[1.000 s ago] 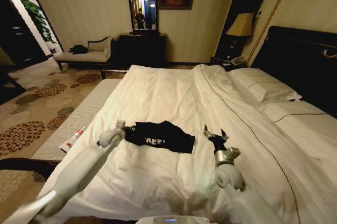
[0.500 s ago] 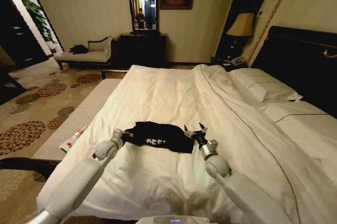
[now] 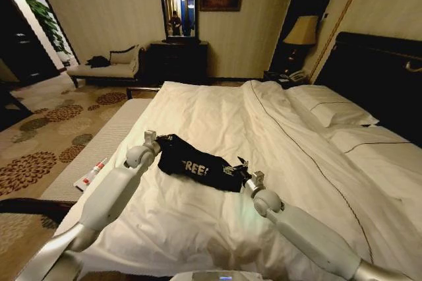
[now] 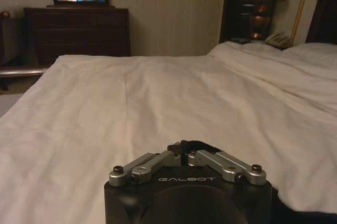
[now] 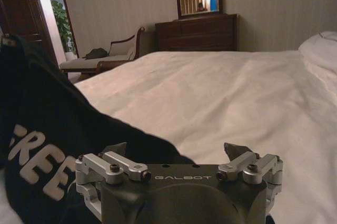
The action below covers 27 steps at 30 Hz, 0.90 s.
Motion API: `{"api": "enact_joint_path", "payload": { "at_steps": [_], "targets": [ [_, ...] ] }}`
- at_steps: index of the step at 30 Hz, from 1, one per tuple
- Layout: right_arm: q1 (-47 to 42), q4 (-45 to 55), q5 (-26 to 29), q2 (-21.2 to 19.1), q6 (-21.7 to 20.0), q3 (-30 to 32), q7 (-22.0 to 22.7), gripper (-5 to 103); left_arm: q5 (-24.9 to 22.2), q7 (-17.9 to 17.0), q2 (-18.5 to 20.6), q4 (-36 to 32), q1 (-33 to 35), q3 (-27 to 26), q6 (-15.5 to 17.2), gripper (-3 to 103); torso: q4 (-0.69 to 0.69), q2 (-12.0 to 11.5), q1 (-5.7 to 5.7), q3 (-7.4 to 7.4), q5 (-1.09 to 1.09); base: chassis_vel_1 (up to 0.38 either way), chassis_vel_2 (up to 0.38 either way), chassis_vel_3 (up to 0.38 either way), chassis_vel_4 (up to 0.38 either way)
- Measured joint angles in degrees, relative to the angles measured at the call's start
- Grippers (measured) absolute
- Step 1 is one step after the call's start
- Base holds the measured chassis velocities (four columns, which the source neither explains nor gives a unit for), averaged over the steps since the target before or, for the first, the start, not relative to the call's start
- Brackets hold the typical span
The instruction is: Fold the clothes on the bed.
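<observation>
The clothes are one black T-shirt (image 3: 194, 163) with white "FREE" lettering, bunched near the front of the white bed (image 3: 217, 106). My left gripper (image 3: 153, 140) is shut on the shirt's left end and holds it a little above the duvet; in the left wrist view the left gripper (image 4: 185, 146) pinches black cloth. At the shirt's right end my right gripper (image 3: 236, 169) stands open. In the right wrist view the right gripper (image 5: 176, 153) has its fingers spread, with the T-shirt (image 5: 42, 145) lying between and beside them.
A long padded bench (image 3: 99, 139) runs along the bed's left side with a small tube (image 3: 92, 174) on it. Pillows (image 3: 330, 106) and the dark headboard (image 3: 382, 73) are to the right. A chaise longue (image 3: 105, 68) and dresser (image 3: 177, 62) stand by the far wall.
My left gripper has risen and moved away from me, lifting the shirt's left end. My right gripper has shifted left and down, onto the shirt's right end.
</observation>
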Motion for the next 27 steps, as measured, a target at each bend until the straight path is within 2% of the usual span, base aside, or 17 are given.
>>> {"api": "enact_joint_path", "payload": {
  "at_steps": [8, 9, 11, 13, 18, 20, 27],
  "targets": [
    [-0.41, 0.61, 4.80, -0.76, -0.88, -0.13, 0.47, 100, 0.25, 0.07, 0.44, -1.49, 2.13, -0.24, 0.43, 1, -0.03, 0.00, -0.01, 0.00, -0.01, 0.000, 0.000, 0.000, 0.000],
    [0.00, 0.55, 5.97, -0.45, -1.26, -0.09, 0.84, 100, 0.30, 0.06, 0.71, -1.62, 2.42, -0.24, 0.43, 1, -0.03, 0.00, -0.01, 0.00, 0.00, 0.000, 0.000, 0.000, 0.000],
    [3.19, 0.07, 13.05, 0.92, -3.77, 0.45, 3.08, 100, 0.28, 0.07, 2.37, -2.42, 3.87, -0.68, 0.12, 1, 0.03, 0.00, -0.01, 0.00, -0.01, 0.000, 0.000, 0.000, 0.000],
    [4.10, -0.51, 13.78, 0.98, -4.07, 0.46, 2.64, 100, 0.18, 0.06, 2.66, -2.68, 4.12, -1.01, -0.03, 1, 0.04, 0.00, -0.01, 0.00, -0.01, 0.000, 0.000, 0.000, 0.000],
    [5.58, -4.02, 9.05, -0.07, -2.14, -0.62, -4.85, 100, -0.91, 0.10, 3.10, -4.73, 5.23, -3.48, -0.52, 1, -0.03, 0.00, -0.01, 0.00, 0.00, 0.000, 0.000, 0.000, 0.000],
    [5.64, -4.13, 8.91, -0.13, -2.09, -0.75, -5.21, 100, -0.95, 0.10, 3.11, -4.92, 5.35, -3.71, -0.55, 1, -0.03, 0.00, -0.01, 0.00, 0.00, 0.000, 0.000, 0.000, 0.000],
    [7.30, -8.18, 7.02, -0.56, 0.09, -3.22, -12.78, 100, -1.74, 0.04, 2.85, -8.26, 6.52, -6.56, -0.71, 1, 0.01, 0.00, -0.01, -0.01, 0.00, 0.000, 0.000, 0.000, 0.000]
  ]
}}
